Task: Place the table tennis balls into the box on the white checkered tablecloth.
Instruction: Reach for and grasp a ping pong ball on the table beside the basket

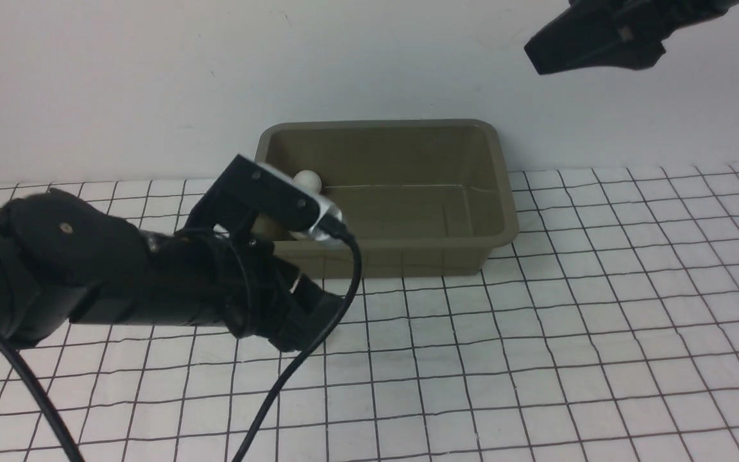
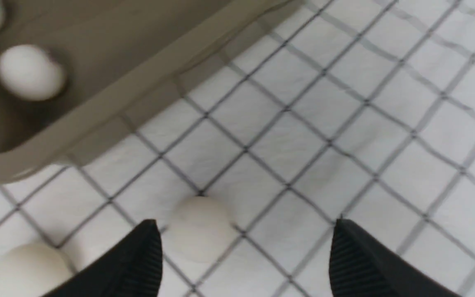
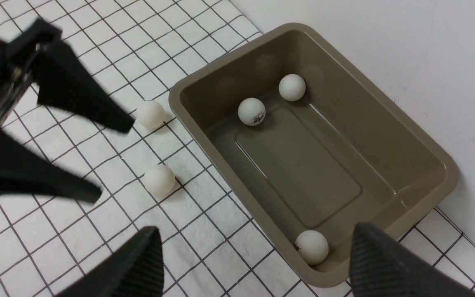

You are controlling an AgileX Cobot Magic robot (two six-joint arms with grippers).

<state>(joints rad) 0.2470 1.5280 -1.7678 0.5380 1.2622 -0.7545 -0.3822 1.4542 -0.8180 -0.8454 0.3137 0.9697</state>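
Observation:
The olive-grey box (image 1: pixel 498 192) stands on the white checkered tablecloth (image 1: pixel 536 359) by the back wall. In the right wrist view the box (image 3: pixel 386 123) holds three table tennis balls (image 3: pixel 292 87), (image 3: pixel 251 111), (image 3: pixel 311 246); the middle one has a logo. Two more balls (image 3: pixel 151 114), (image 3: pixel 159 179) lie on the cloth beside the box. My left gripper (image 2: pixel 244 223) is open low over the cloth, with one ball (image 2: pixel 199 229) by its finger and another (image 2: pixel 29 268) outside it. My right gripper (image 3: pixel 256 229) is open and empty, high above the box.
The white wall (image 1: pixel 151 77) runs right behind the box. My left arm (image 1: pixel 87 276) and its cable (image 1: pixel 292 372) lie across the front left and hide the balls on the cloth in the front view. One ball (image 1: pixel 307 179) in the box shows there.

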